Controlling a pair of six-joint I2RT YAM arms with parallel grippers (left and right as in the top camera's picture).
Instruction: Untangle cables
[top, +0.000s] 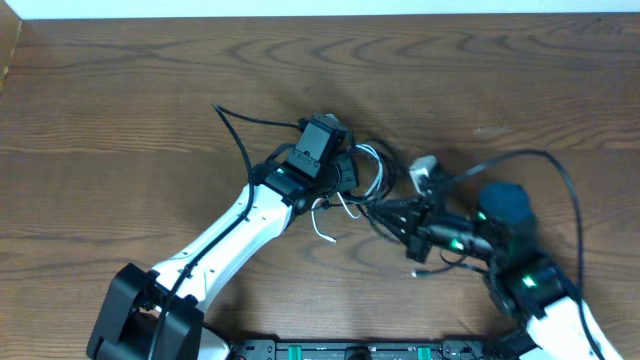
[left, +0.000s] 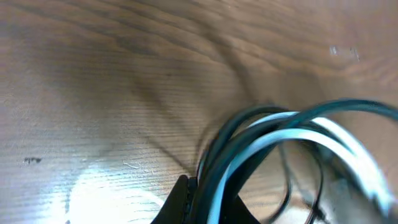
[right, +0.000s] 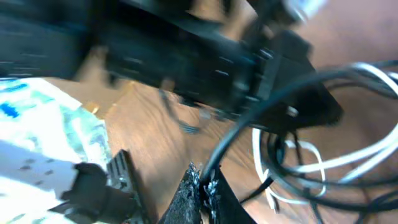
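Note:
The cables lie bunched between the two arms at mid-table, black strands looped with a white one. A loose white end curls toward the front. My left gripper is shut on the bundle; in its wrist view a white strand and black strands run out of the shut left gripper. My right gripper is shut on a black cable, which rises from the right gripper toward the looped white cable.
A small black plug end lies near the right arm. The arms' own thick black wires arc above the wooden table. The left arm's body fills the right wrist view's top.

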